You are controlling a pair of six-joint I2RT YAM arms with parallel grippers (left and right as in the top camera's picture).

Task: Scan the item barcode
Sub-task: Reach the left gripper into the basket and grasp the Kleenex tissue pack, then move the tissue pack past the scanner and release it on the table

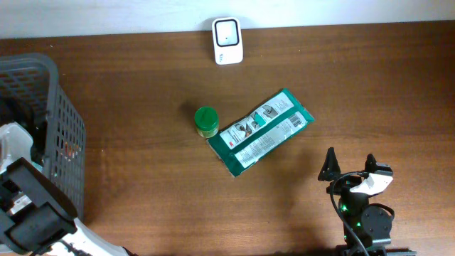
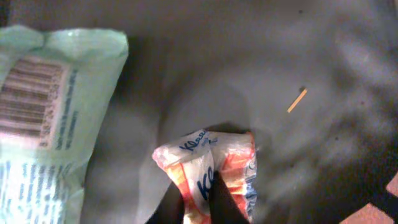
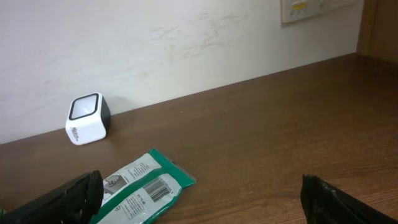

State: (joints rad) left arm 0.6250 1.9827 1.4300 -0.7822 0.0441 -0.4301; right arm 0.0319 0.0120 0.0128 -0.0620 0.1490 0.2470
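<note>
Table smooth wood; tissue packet glossy plastic

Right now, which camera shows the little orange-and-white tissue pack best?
The left wrist view: the tissue pack fills the lower middle, pinched by the left gripper, blue lettering visible. The overhead view shows only bits of it through the basket's slots, and the right wrist view does not show it.

Orange-wht tissue pk, green jar

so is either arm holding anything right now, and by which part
The left gripper pinches the orange-and-white tissue pack by its crumpled near edge; the right gripper is open, holding nothing.
</note>
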